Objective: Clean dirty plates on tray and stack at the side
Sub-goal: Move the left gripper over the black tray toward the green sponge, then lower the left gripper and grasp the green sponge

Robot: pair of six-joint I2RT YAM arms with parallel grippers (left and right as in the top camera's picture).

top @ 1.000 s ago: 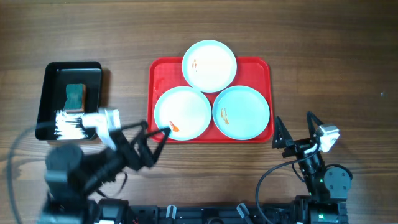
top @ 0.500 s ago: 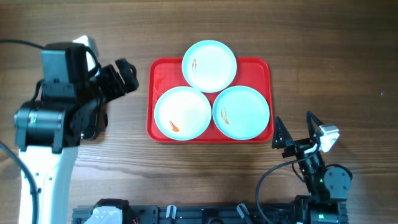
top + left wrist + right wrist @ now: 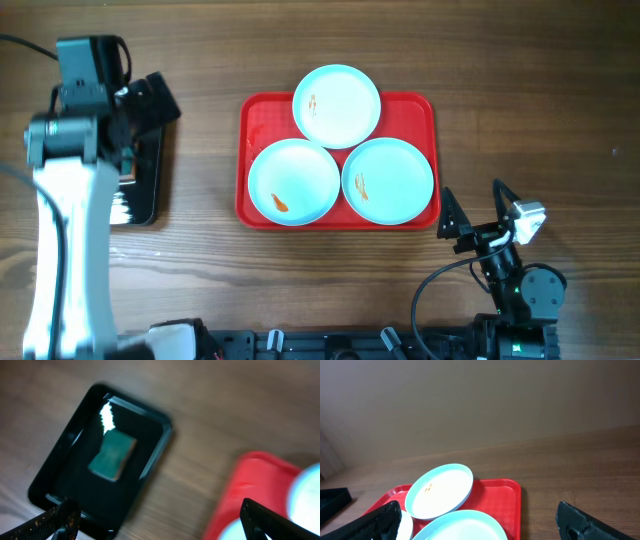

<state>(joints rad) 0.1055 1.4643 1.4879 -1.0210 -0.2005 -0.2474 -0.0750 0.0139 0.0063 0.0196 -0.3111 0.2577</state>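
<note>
At the 9 o'clock side of the bench (image 3: pixel 560 90), the left end effector (image 3: pixel 160 527) hangs over the black tray (image 3: pixel 75 467), jaws spread wide and holding nothing. A green sponge (image 3: pixel 114 455) lies inside the tray and is probably the wiping tool.

At centre, the red tray (image 3: pixel 262 125) carries all three plates, packed close together: the 12 o'clock plate (image 3: pixel 337 105), the 7 o'clock plate (image 3: pixel 293 181) and the 5 o'clock plate (image 3: pixel 388 180). Each shows a small orange smear.

The plates look stiff, light and smooth, so likely slippery and perhaps breakable. The raised rim on a side facing away from the neighbours seems the best hold.

Off the tray's 4 o'clock corner, the right end effector (image 3: pixel 471 192) sits released and empty.
</note>
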